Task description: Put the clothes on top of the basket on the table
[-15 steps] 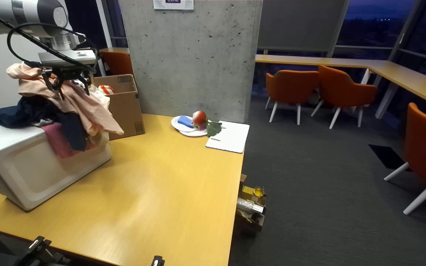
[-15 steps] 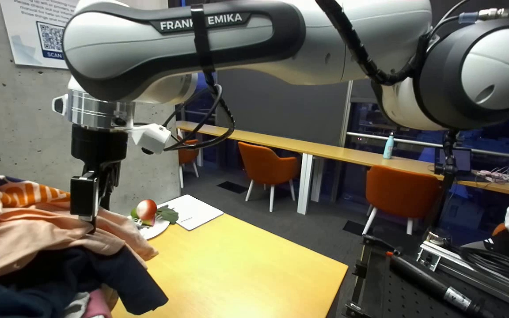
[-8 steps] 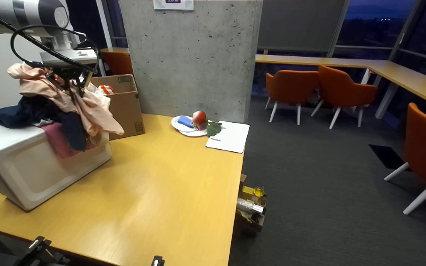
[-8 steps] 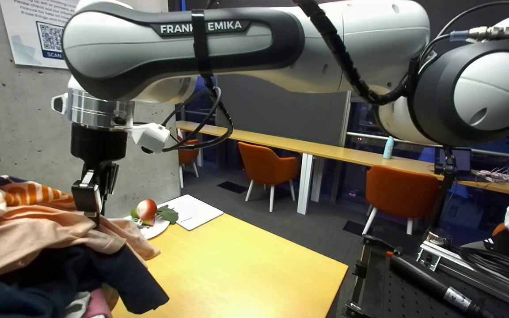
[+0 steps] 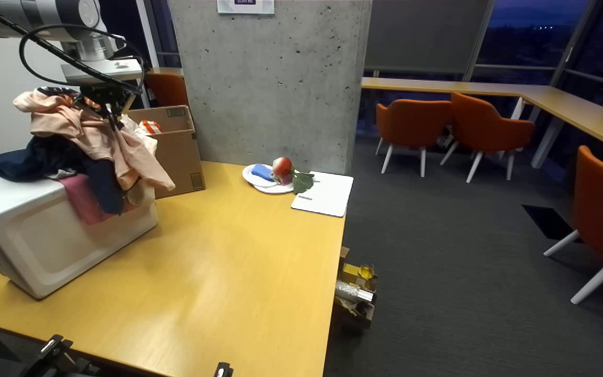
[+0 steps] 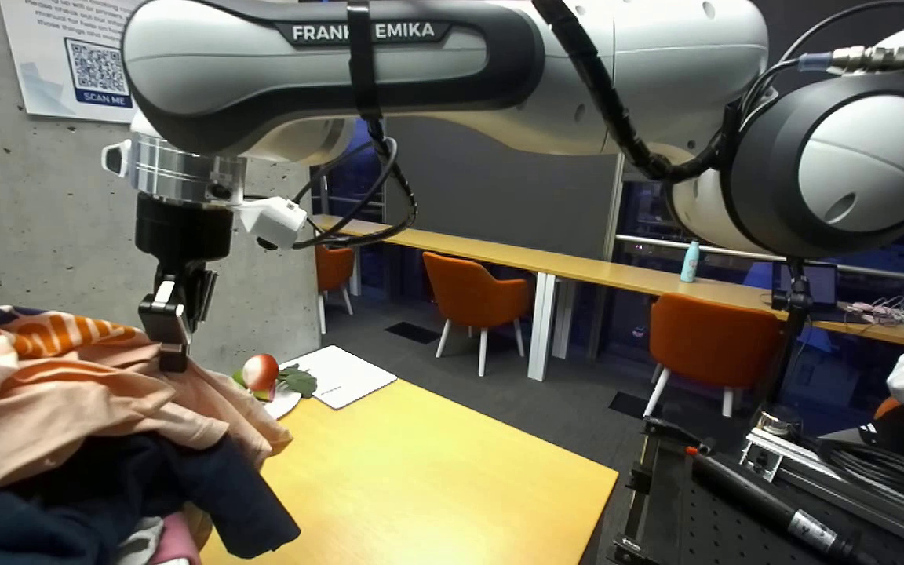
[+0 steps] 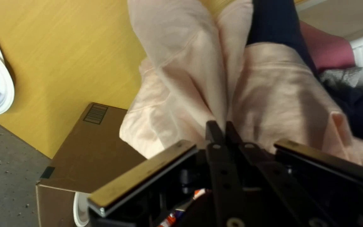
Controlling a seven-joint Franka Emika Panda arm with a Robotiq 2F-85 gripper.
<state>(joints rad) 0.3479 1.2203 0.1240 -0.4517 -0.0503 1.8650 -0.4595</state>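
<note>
Tan table [image 5: 238, 262] supports the basket [image 5: 45, 235], clothes [image 5: 89, 139] heaped on top; hand [image 7: 221, 124] pinches a fold of the peach garment [image 7: 263, 91], presumably to lift it.

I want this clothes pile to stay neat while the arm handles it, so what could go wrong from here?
Slip: the pincer seems to pinch only a narrow fold of the peach garment, so it might slide out during a lift.
Drag: the navy garment lies partly beneath and could be pulled off the white bin.
Stray drop: the open cardboard box stands close by; cloth might fall in.
</note>
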